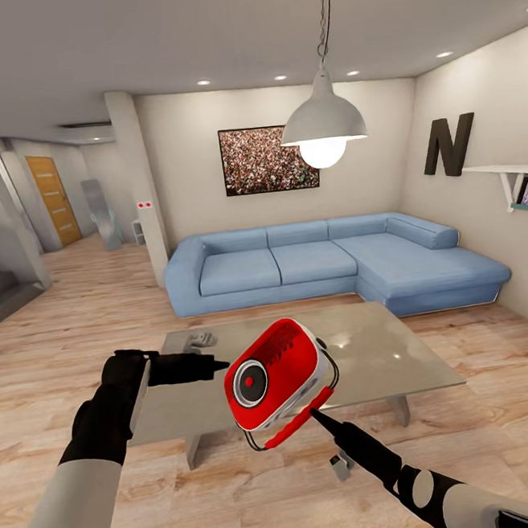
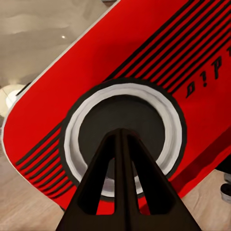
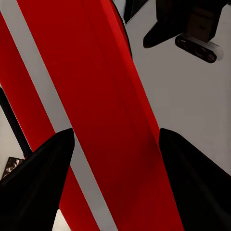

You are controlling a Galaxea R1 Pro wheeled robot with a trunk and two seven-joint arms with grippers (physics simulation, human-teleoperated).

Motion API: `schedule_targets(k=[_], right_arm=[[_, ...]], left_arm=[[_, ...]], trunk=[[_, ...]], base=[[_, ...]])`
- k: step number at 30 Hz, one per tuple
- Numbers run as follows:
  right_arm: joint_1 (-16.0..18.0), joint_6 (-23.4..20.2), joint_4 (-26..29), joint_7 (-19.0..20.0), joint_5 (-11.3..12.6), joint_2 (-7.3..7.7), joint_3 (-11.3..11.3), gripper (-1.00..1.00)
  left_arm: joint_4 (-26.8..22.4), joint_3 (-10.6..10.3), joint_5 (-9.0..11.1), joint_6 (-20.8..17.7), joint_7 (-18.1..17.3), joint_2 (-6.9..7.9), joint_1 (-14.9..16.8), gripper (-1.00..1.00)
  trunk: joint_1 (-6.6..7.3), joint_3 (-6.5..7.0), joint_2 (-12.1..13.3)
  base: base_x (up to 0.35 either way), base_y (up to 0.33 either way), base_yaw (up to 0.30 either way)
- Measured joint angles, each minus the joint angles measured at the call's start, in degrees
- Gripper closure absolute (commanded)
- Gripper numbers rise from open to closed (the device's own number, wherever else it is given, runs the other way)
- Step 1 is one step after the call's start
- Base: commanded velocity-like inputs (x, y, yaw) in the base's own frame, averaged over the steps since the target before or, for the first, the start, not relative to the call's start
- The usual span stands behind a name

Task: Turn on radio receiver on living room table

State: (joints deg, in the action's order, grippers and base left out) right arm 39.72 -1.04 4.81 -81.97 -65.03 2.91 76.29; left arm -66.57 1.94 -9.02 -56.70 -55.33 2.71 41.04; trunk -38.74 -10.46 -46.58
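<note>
The bright red rounded-rectangular radio receiver with white trim (image 1: pixel 280 381) was held up in the air, tilted, above the near edge of the low glossy grey rectangular coffee table (image 1: pixel 385 349) in the living room. The right gripper (image 1: pixel 314 412) clasped its red handle from below, the 2 black fingers (image 3: pixel 43 173) spread either side of the red band. The left gripper (image 1: pixel 222 366) had its fingers pressed together into 1 point, the tip touching or just beside the radio's face at the dark round dial ringed in white (image 2: pixel 125 127). Behind the table stood a blue L-shaped sofa (image 1: pixel 328 262), with a white pendant lamp (image 1: pixel 322 125) above.
</note>
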Motion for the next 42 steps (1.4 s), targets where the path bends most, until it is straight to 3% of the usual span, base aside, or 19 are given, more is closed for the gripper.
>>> schedule_targets(k=[25, 30, 42], right_arm=[[0.0, 0.34, 0.2, -1.19, -0.4, 0.0, -0.11, 1.0], [0.0, 0.42, 0.22, -1.23, -1.63, 0.0, 0.14, 1.0], [0.0, 0.44, 0.21, -1.24, -1.84, -0.09, -0.22, 1.0]], left_arm=[[2.31, -0.01, -0.23, 0.8, 0.21, -0.19, 0.01, 1.0], [4.0, -0.01, -0.3, 0.8, 0.37, -0.3, 0.4, 1.0], [6.46, -0.01, -0.29, 1.58, 0.85, -0.56, 0.97, 1.0]], trunk=[[0.0, 0.0, 0.0], [0.0, 0.0, 0.0], [0.0, 0.0, 0.0]], base=[[0.0, 0.0, 0.0], [0.0, 0.0, 0.0], [0.0, 0.0, 0.0]])
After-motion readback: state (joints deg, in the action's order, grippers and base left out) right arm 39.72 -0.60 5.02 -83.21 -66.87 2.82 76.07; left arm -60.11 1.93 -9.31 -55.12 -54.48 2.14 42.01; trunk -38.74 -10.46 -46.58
